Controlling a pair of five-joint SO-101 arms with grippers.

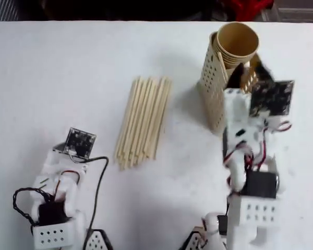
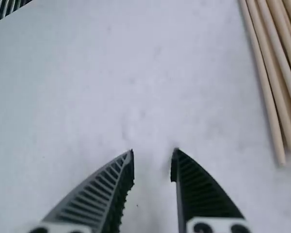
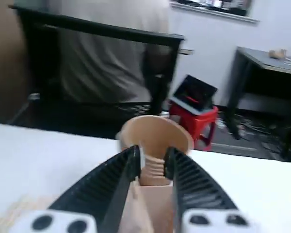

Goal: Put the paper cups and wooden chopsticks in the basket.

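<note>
While the left tool [image 2: 153, 153] is hanging low over the white surface [image 1: 68, 67], its two black ribbed fingers are staying released, with a clear gap between the tips. Just beside it, toward the middle of the surface, the bundle of pale wooden chopsticks [image 1: 143, 122] is lying flat, the sticks side by side, outside the basket and apart from it. Farther right, the tall beige perforated basket [image 1: 211, 88] is standing near the far edge. The stack of tan paper cups [image 1: 239, 44] is sitting in its open top, with the rims rising above the basket's edge. The right tool [image 3: 150, 158] is over the basket in front of this stack, its two black fingers parted.
</note>
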